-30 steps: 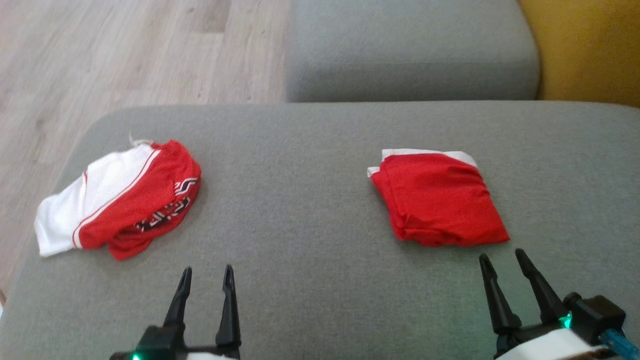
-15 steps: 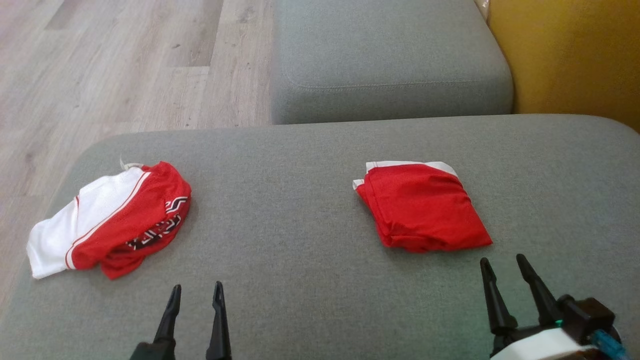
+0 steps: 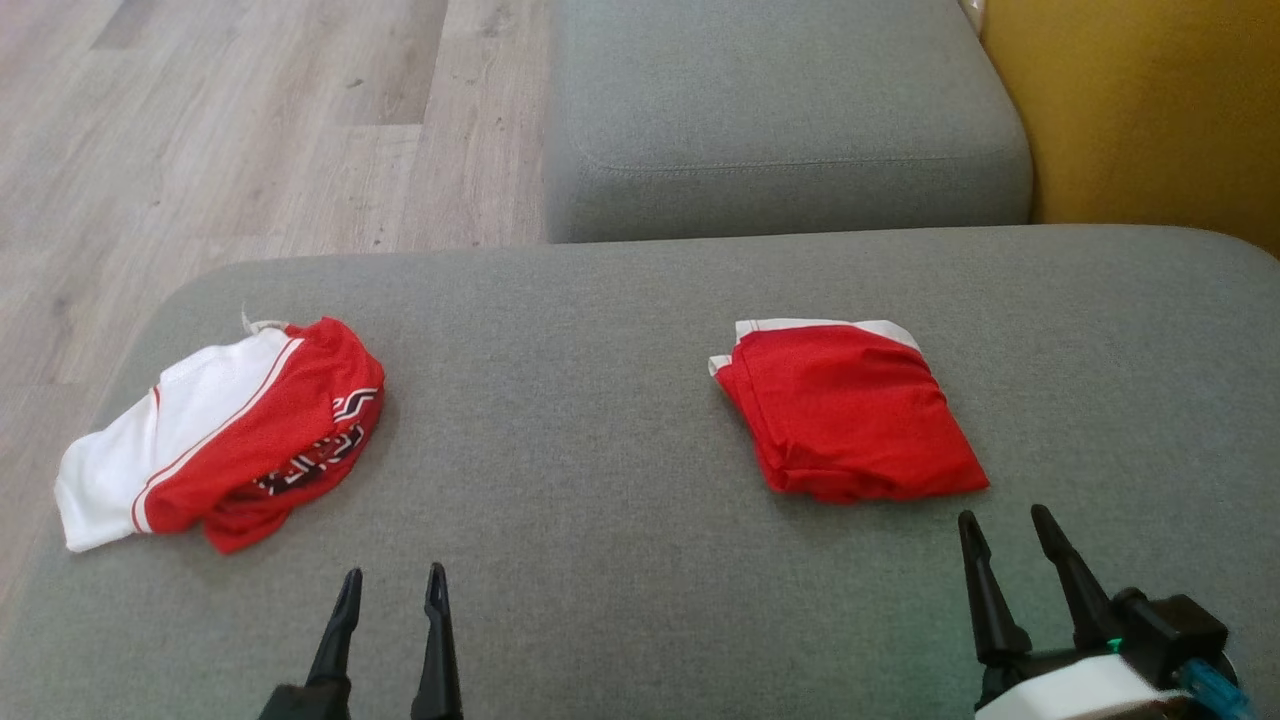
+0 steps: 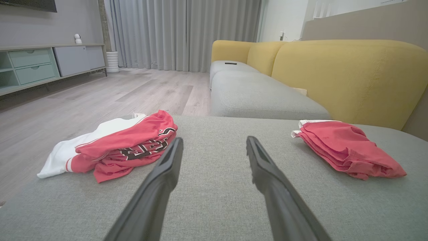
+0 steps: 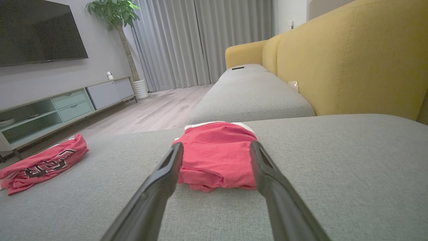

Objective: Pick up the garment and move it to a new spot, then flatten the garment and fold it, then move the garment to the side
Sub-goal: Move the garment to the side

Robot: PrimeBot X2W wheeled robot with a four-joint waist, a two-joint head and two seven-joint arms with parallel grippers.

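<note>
The left gripper (image 3: 392, 573), 2 long dark fingers spread wide and holding nothing, is poised low over the near part of a grey fabric sofa seat (image 3: 600, 480). The right gripper (image 3: 1003, 515) is also wide apart and empty, at the seat's right front.

Just beyond the right gripper's tips, not touching them, lies a folded red mesh garment with a white edge (image 3: 850, 410). It is a squarish packet lying flat on the seat, and in the right wrist view it appears between the 2 fingers.

Well apart from it, near the seat's rounded left edge, lies a crumpled red and white mesh garment with black lettering (image 3: 220, 435), ahead and to the left of the left gripper.

Beyond the seat are a second grey cushion (image 3: 780, 110), a mustard-yellow sofa back (image 3: 1150, 110) at the right, and a pale wooden floor (image 3: 200, 130) at the left.
</note>
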